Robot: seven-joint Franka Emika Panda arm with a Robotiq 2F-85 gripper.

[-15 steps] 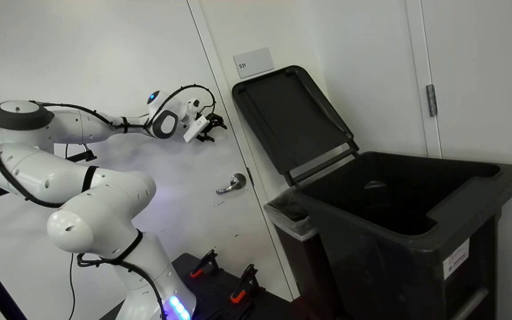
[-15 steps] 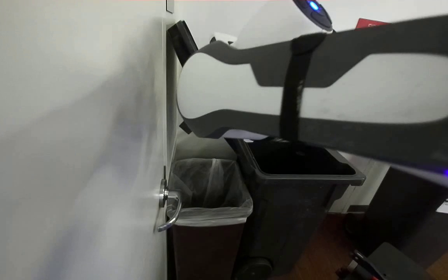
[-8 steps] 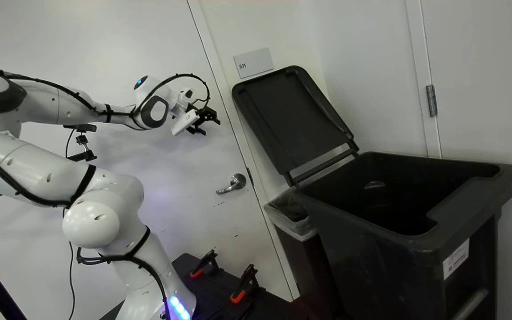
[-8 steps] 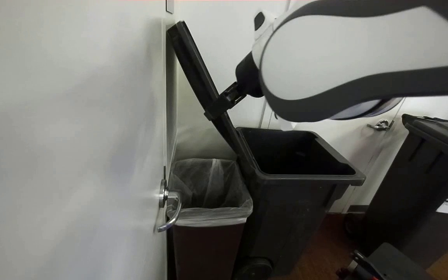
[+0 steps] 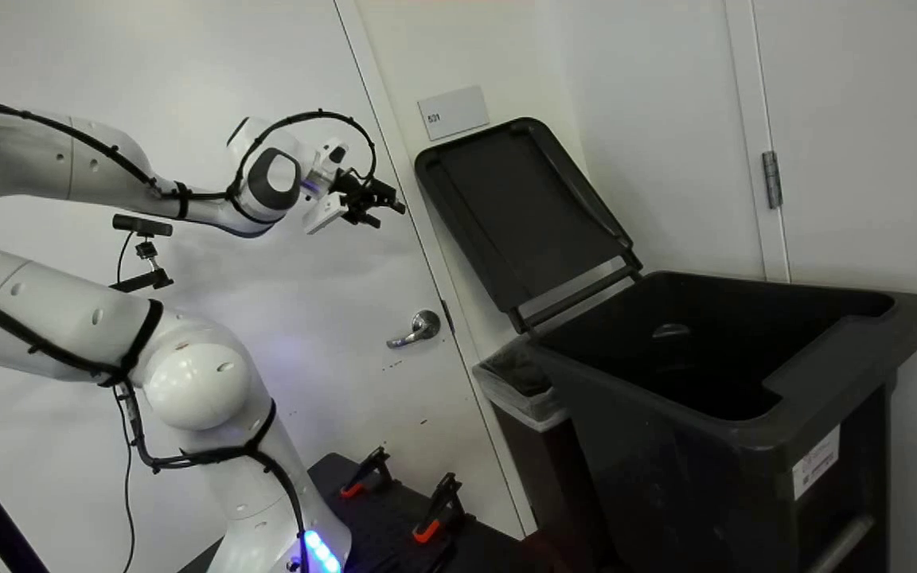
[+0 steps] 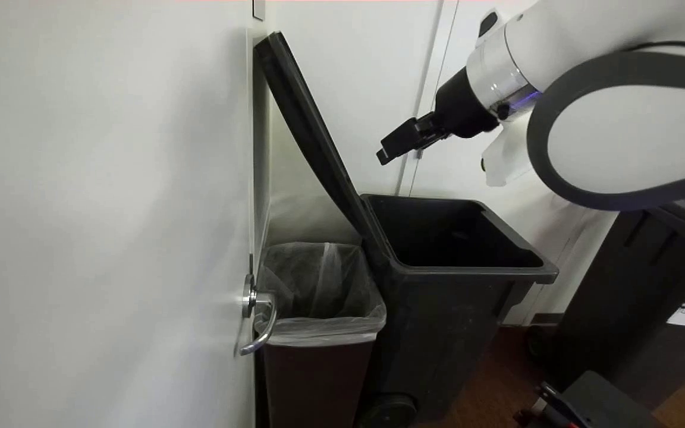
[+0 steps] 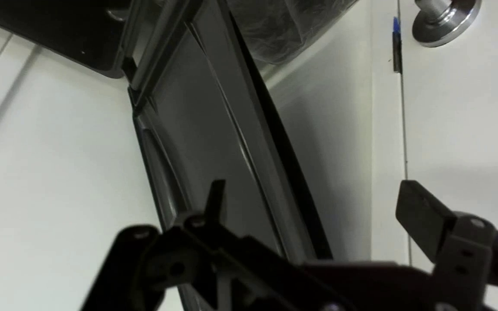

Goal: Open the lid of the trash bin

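Note:
The dark lid [image 5: 526,215] stands swung up and leaning back toward the wall, hinged at the rim of the black trash bin [image 5: 681,469]. The bin's opening is uncovered in both exterior views. In an exterior view, the lid [image 6: 313,131] is seen edge-on, and my gripper [image 6: 383,156] points down toward it from the right with a gap between them. The wrist view has the lid's ribbed inner face [image 7: 205,125] behind my gripper [image 7: 314,196]. Its fingers are spread wide with nothing held. A corner of the bin's dark cavity [image 7: 67,30] shows at top left.
A smaller bin with a clear liner [image 6: 321,368] stands between the trash bin and a door with a lever handle [image 6: 265,324]. A further dark bin [image 6: 628,285] is at the right. Clamps [image 5: 438,509] sit on the black base by the arm.
My arm has drawn back from the lid, moving right in an exterior view and uncovering the lid and bin there. The lid keeps its raised position. The gripper stays open.

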